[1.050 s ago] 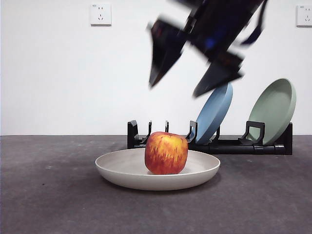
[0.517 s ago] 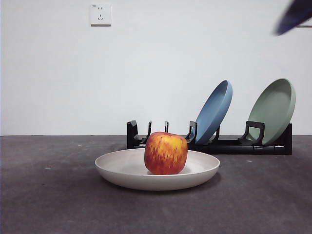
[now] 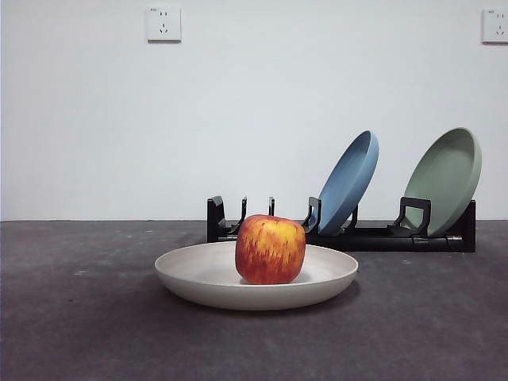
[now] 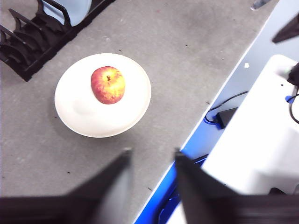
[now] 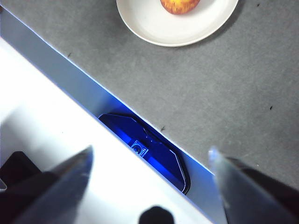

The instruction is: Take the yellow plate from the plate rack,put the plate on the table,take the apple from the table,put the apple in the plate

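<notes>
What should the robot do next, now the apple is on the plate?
Probably nothing but stay back: the apple already sits in the yellow plate on the table, and both the left gripper and right gripper hang open and empty, away from it.

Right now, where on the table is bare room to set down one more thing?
The table is bare in front of the yellow plate and on both its sides. It is crowded behind: the plate rack holds a blue plate and a green plate. The apple fills the plate's middle. Both grippers hang open near the table's edge.
</notes>
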You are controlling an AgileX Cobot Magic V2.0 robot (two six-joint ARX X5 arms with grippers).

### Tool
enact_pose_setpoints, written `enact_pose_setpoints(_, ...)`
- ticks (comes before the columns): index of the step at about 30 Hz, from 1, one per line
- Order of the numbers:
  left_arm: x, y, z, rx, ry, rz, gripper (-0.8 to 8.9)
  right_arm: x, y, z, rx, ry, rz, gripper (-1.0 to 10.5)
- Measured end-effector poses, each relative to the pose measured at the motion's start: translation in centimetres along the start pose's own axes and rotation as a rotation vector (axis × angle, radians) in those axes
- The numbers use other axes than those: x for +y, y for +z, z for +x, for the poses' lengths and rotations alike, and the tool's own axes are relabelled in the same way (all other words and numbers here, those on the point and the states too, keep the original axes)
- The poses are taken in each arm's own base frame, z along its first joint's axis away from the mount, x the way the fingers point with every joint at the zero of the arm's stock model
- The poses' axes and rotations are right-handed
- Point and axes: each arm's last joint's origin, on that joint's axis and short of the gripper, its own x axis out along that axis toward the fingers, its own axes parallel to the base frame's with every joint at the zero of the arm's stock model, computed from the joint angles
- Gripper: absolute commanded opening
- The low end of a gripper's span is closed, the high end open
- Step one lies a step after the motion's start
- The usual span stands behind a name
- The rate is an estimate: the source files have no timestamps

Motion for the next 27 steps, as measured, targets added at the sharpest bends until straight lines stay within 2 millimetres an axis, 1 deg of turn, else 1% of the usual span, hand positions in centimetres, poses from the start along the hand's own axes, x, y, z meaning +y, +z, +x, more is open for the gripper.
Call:
enact_pose_setpoints(23,-0.02,-0.06,0.00,0.007,-0.007,0.001,-0.04,0.01,-0.04,-0.07,-0.005,-0.001,0.004,0.0)
enact_pose_setpoints(27,0.37,0.05,-0.08,-0.014,0.052,-0.004,-0.04,0.01,-0.03,-0.07,-0.005,-0.001,0.004,0.0)
